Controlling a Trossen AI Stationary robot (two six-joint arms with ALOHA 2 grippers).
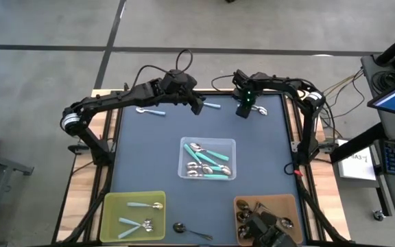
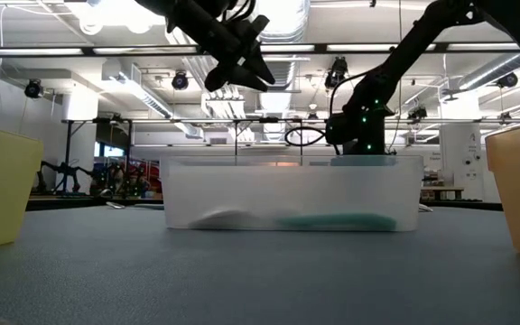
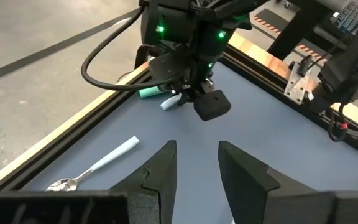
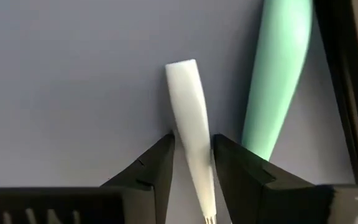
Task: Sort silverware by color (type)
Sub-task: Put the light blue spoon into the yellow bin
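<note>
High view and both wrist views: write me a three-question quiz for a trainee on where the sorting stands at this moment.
1. True or false: the clear bin in the middle of the table holds teal-handled spoons.
2. Pick one. In its own wrist view, the right gripper is down at: A) a pale handle lying on the table; B) a teal handle; C) a dark all-metal spoon.
3. In a few words: what do the jaws of the left gripper hold?

Key: 1 true. 2 A. 3 Nothing; the jaws stand open over bare table.
</note>
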